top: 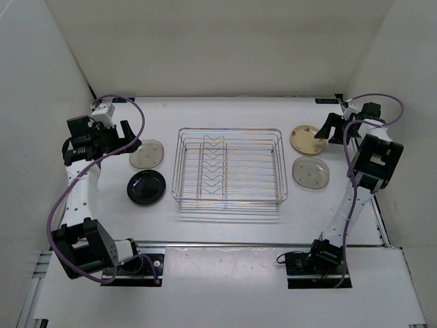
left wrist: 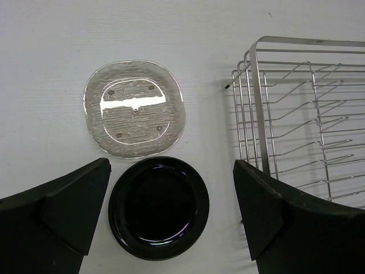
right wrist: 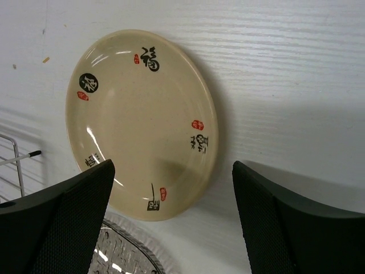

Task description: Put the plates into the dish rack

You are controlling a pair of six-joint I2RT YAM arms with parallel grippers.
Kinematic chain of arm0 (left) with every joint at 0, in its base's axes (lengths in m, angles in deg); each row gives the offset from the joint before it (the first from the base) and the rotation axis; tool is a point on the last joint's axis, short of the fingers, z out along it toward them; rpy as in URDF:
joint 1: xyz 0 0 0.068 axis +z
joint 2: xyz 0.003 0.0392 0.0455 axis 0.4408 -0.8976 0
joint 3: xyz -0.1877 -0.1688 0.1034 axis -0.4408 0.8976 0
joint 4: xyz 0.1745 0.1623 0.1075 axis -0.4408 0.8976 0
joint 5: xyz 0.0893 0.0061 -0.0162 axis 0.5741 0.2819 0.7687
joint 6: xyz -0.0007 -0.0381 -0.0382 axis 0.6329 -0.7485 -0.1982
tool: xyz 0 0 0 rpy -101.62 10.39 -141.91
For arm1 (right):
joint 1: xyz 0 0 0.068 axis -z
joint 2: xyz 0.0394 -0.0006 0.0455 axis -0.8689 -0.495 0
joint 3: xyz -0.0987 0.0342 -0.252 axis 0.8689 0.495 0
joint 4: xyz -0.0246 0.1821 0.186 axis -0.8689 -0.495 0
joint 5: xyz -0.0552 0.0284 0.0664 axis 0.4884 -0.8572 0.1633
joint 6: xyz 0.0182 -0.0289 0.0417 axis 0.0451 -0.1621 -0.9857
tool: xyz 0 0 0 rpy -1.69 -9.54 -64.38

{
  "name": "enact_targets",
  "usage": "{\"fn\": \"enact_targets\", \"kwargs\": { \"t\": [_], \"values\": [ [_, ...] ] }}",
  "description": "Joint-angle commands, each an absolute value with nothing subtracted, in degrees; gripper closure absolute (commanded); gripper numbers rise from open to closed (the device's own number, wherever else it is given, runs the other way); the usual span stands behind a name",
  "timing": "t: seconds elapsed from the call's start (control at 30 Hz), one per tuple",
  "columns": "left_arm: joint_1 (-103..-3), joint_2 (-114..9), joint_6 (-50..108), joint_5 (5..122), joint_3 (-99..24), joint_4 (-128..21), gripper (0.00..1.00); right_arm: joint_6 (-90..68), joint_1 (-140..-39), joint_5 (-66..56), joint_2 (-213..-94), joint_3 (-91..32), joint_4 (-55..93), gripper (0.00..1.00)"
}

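The chrome wire dish rack stands mid-table with nothing in it. To its left lie a smoky-grey plate and a glossy black plate. My left gripper hangs open above them; in its wrist view the black plate shows between the fingers and the grey plate beyond. Right of the rack lie a tan plate and a second grey plate. My right gripper is open over the tan plate, holding nothing.
The rack's corner sits well clear of my left gripper's right finger. A rack wire and the grey plate's rim show at the left and bottom of the right wrist view. White walls enclose the table.
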State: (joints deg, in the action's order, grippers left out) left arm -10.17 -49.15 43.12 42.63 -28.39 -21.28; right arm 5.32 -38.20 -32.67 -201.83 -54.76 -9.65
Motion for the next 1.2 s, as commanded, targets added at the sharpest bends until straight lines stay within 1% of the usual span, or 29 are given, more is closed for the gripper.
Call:
{"fn": "enact_targets", "kwargs": {
  "t": [0.0,0.23,0.4,0.57,0.73,0.93,0.97,1.03,1.1,1.17],
  "values": [
    [-10.4,-46.6,42.9,41.1,-28.2,-21.6,0.00,4.8,-37.4,-34.5,-203.0,-57.6,-9.8,0.15],
    [-10.4,-45.5,42.9,40.6,-27.7,-21.6,0.00,4.3,-36.9,-33.9,-204.6,-58.6,-9.8,0.20],
    [-10.4,-45.0,42.9,40.6,-27.7,-21.6,0.00,3.7,-36.9,-33.9,-205.8,-59.7,-9.8,0.31],
    [-10.4,-45.0,42.9,40.6,-27.7,-21.6,0.00,3.7,-36.9,-33.9,-206.4,-59.7,-9.8,0.36],
    [-10.4,-45.0,42.9,40.6,-27.7,-21.6,0.00,3.7,-36.9,-33.9,-206.9,-59.7,-9.8,0.44],
    [-10.4,-45.0,42.9,40.6,-27.7,-21.6,0.00,3.7,-36.3,-34.8,-206.9,-58.6,-10.4,0.53],
    [-10.4,-45.0,42.9,40.6,-27.7,-21.6,0.00,3.7,-36.3,-34.8,-206.9,-58.6,-10.4,0.53],
    [-10.4,-45.0,42.9,40.6,-27.7,-21.1,0.00,3.7,-36.3,-34.8,-206.9,-58.6,-10.4,0.60],
    [-10.4,-45.0,42.9,40.6,-27.7,-21.1,0.00,3.7,-36.3,-34.8,-206.9,-58.1,-10.4,0.60],
    [-10.4,-44.5,42.9,40.6,-27.7,-21.1,0.00,3.7,-36.3,-34.8,-206.9,-58.1,-10.9,0.62]
  ]
}}
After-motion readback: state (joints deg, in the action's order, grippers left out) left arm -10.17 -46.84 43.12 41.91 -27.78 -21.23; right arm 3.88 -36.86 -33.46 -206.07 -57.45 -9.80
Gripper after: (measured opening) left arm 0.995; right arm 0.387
